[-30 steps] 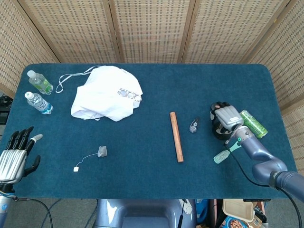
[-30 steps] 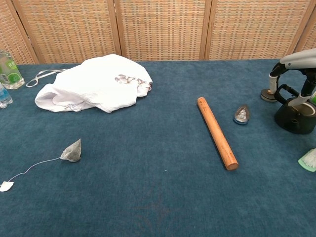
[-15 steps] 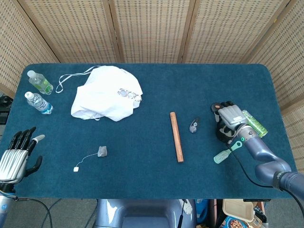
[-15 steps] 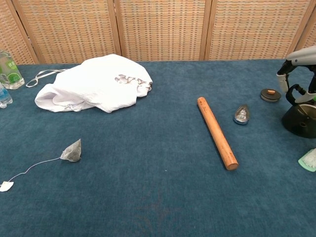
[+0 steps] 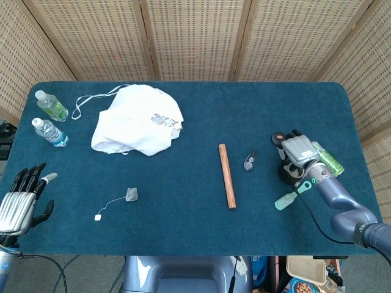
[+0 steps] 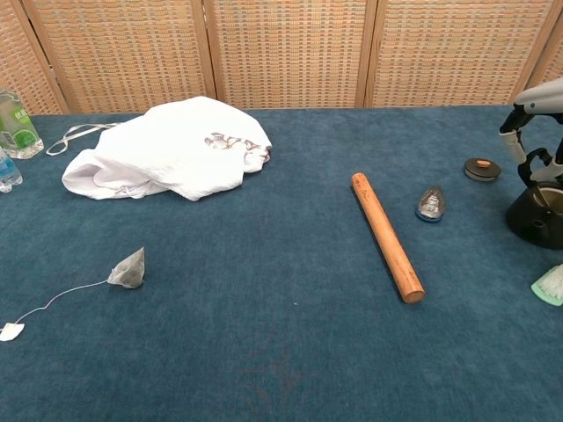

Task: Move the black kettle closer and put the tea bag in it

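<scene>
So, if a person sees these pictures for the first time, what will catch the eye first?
Probably the crumpled white cloth at the far left of the blue table, the brightest thing there. Next, the wooden rod lying near the middle. Then the right hand over the black kettle at the right edge, and the small tea bag with its string at the near left.

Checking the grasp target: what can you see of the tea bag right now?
The tea bag is a small grey pyramid-shaped pouch lying on the blue table cloth, near the front left. A thin white string trails from it toward the front left edge, ending in a small white paper tag. Nothing touches it; the left hand is apart from it, over the table's front left part.
</scene>
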`<state>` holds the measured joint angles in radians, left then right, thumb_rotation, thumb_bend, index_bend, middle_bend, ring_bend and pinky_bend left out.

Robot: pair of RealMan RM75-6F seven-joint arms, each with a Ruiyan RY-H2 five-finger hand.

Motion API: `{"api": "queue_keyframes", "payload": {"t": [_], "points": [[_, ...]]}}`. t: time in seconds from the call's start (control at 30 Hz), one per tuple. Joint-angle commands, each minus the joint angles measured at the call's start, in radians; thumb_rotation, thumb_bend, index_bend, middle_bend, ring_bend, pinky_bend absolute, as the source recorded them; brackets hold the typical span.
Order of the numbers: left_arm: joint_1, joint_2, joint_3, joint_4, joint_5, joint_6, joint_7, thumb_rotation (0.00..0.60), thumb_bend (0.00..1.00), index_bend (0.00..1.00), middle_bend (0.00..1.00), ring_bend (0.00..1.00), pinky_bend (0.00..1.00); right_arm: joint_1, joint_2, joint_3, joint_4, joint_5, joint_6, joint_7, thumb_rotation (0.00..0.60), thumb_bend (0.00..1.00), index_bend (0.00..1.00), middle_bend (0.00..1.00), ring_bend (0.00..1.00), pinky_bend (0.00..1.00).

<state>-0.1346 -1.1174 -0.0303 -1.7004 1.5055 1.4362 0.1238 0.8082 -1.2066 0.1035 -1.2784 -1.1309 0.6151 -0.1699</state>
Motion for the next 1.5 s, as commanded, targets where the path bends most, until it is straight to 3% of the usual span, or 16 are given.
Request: {"api": "queue_keyframes", "payload": {"t": [0.03, 0.5, 1.5], "points": [[0.000, 0.001, -0.001, 0.000, 0.000, 0.001, 0.000, 0.600, 0.47, 0.18, 0.03, 0.02, 0.00, -0.008, 0.021, -0.004, -0.032, 0.002, 0.012, -0.006, 0.600, 0.42, 0.59, 0.56, 0.23, 0.14], [-0.008, 0.010, -0.016, -0.005, -0.001, 0.012, 0.005, 0.600, 0.47, 0.18, 0.03, 0.02, 0.00, -0.065, 0.109, -0.028, -0.168, 0.003, 0.085, -0.019, 0.600, 0.42, 0.59, 0.55, 0.23, 0.14], [-0.010, 0.022, -0.021, -0.026, 0.001, 0.023, 0.022, 0.600, 0.47, 0.18, 0.03, 0.02, 0.00, -0.093, 0.096, -0.056, -0.116, -0.036, 0.070, 0.003, 0.600, 0.42, 0.59, 0.53, 0.23, 0.14]]}}
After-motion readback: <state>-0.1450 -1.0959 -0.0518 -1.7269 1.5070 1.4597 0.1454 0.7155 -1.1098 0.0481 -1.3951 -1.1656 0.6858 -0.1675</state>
